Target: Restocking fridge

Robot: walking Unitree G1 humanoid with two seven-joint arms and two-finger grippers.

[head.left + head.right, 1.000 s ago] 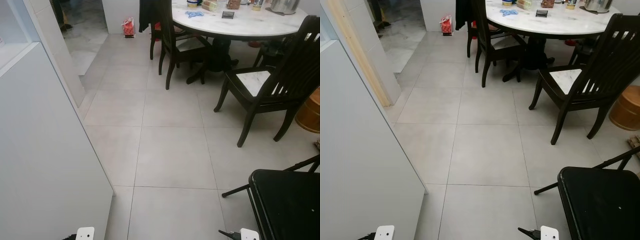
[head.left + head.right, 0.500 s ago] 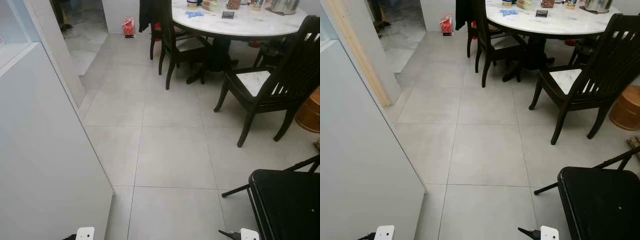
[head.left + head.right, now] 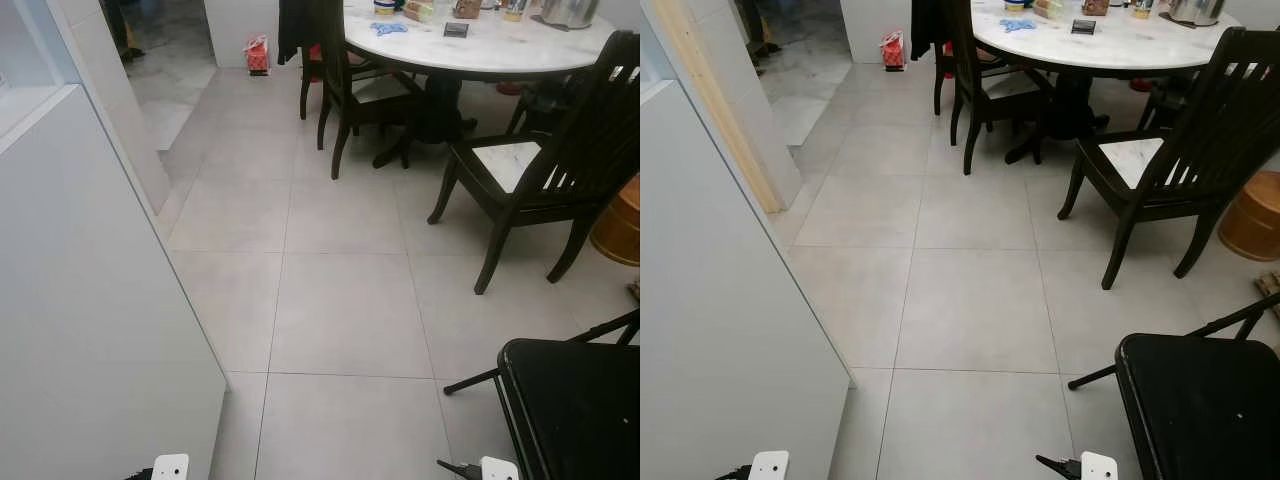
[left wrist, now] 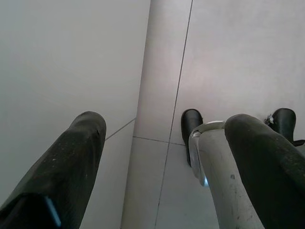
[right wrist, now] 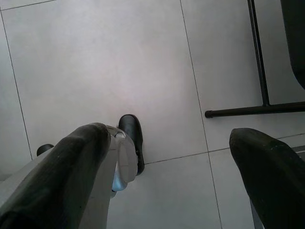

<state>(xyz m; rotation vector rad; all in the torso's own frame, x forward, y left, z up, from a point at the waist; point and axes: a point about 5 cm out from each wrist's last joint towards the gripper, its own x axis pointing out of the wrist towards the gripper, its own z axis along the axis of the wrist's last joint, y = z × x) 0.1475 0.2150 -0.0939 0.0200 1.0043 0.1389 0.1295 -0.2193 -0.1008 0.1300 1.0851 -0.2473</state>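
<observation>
A tall white flat panel [image 3: 90, 330], possibly the fridge's side or door, rises close on my left. Both arms hang low at my sides; just their white wrist parts [image 3: 170, 467] [image 3: 497, 468] peek in at the bottom of the eye views. In the left wrist view my left gripper [image 4: 167, 126] is open, pointing down at the floor beside the white panel [image 4: 71, 62], with nothing between its fingers. My right gripper [image 5: 171, 136] is likewise open over bare tiles. My black feet [image 4: 190, 126] [image 5: 131, 138] stand on the floor below.
A black folding chair [image 3: 575, 410] stands close at my right. Ahead are a round white marble table [image 3: 500, 50] with small items, dark wooden chairs [image 3: 560, 170] [image 3: 350, 80], and a brown tub [image 3: 620, 225]. A red bag [image 3: 257, 55] sits by the far doorway. Grey tiles [image 3: 340, 300] lie between.
</observation>
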